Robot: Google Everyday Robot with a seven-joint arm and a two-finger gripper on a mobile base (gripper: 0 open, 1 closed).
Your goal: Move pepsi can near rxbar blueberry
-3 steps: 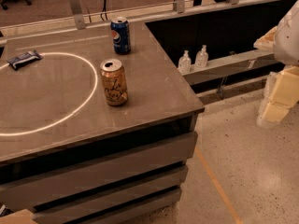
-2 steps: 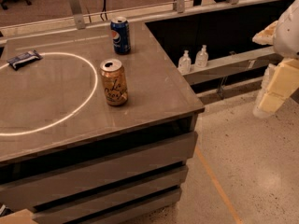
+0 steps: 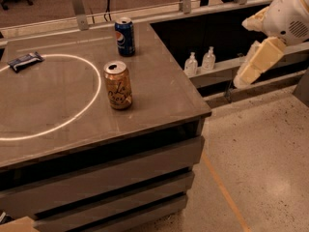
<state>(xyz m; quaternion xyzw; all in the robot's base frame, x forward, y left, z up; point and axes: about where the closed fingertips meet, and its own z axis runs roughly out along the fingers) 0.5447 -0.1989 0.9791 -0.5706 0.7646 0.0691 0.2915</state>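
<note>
The pepsi can [image 3: 124, 36], dark blue with a round logo and silver top, stands upright near the far edge of the table [image 3: 159, 88]. The rxbar blueberry [image 3: 25, 61], a flat dark blue bar with white lettering, lies at the far left of the table on the white circle line. My gripper [image 3: 253, 62] hangs in the air off the table's right side, well to the right of the pepsi can and holding nothing.
A gold-tan can [image 3: 118, 85] stands upright in the table's middle, in front of the pepsi can. A white circle [image 3: 91, 100] is marked on the tabletop. Two small clear bottles [image 3: 200, 62] stand on a ledge to the right. Speckled floor lies below the gripper.
My gripper has shifted slightly left and up at the right edge of the view. The cans and the bar have not moved.
</note>
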